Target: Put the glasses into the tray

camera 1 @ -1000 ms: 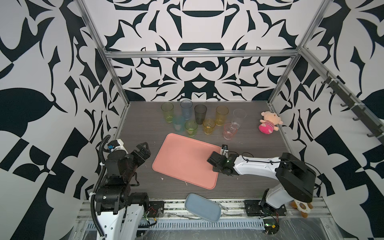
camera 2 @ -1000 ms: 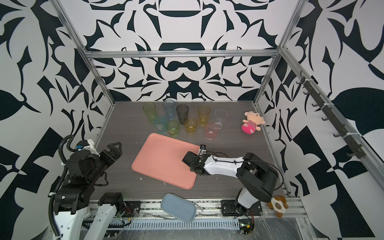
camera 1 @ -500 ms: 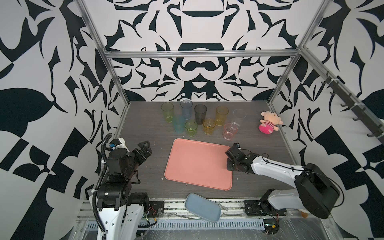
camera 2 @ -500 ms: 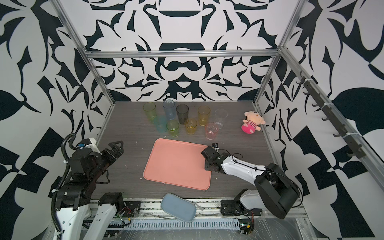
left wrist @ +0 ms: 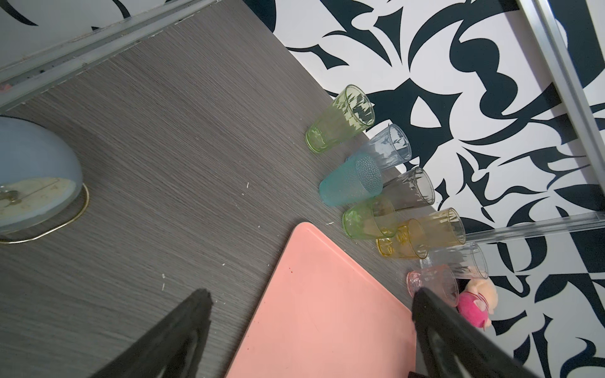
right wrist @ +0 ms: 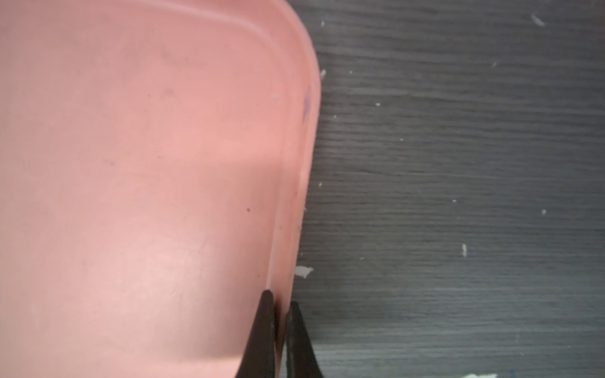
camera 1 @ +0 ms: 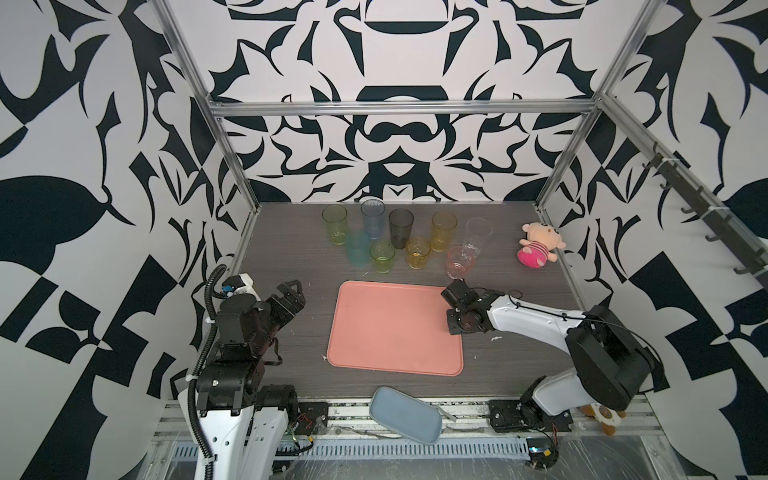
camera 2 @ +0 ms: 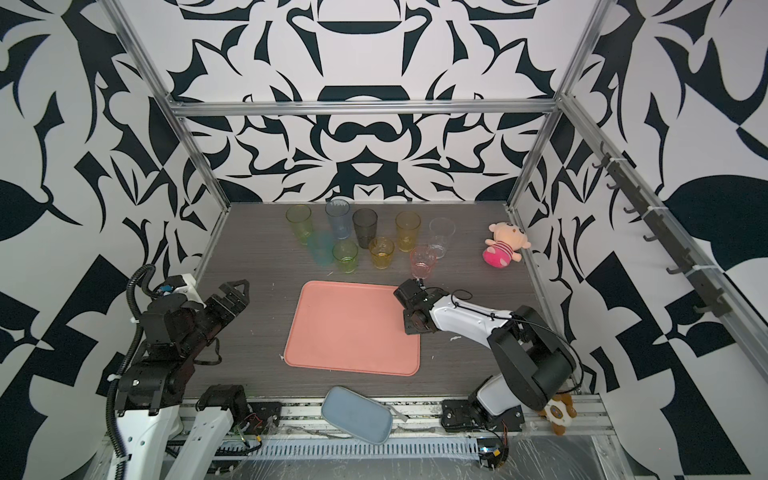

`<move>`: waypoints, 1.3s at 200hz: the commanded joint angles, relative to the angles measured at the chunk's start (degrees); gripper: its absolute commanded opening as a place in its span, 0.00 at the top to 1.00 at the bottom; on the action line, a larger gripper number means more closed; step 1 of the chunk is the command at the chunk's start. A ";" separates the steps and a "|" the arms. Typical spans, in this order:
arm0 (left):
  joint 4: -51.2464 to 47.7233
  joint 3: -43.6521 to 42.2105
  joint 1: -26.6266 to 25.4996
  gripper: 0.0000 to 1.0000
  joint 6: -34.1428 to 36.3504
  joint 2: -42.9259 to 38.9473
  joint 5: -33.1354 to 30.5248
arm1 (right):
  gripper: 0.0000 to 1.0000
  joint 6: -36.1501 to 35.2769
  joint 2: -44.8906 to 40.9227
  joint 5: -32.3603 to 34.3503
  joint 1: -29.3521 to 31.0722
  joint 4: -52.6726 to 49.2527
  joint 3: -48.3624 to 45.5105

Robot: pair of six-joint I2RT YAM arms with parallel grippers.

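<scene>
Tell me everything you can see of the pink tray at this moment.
The tray is a large, flat, salmon-pink rectangle with rounded corners and a low rim, matte like plastic, faintly scuffed. It appears to lie flat on the table, its long sides running across in both top views. It is empty; the glasses stand beyond its far edge. The right gripper is shut on its right-hand rim, one of the fingers inside the rim, one outside.
</scene>
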 commanded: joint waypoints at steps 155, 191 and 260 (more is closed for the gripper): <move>1.48 -2.12 -0.01 0.00 -1.37 0.05 1.62 | 0.95 -7.07 3.08 -3.90 -8.14 0.75 4.34; 1.40 -2.50 0.00 0.01 -1.30 -0.15 1.87 | 0.79 -8.03 1.45 -6.33 -8.41 1.70 4.72; 2.06 0.99 -0.04 0.01 1.32 7.30 3.94 | 0.66 -11.76 -9.64 -7.65 -8.41 3.67 6.53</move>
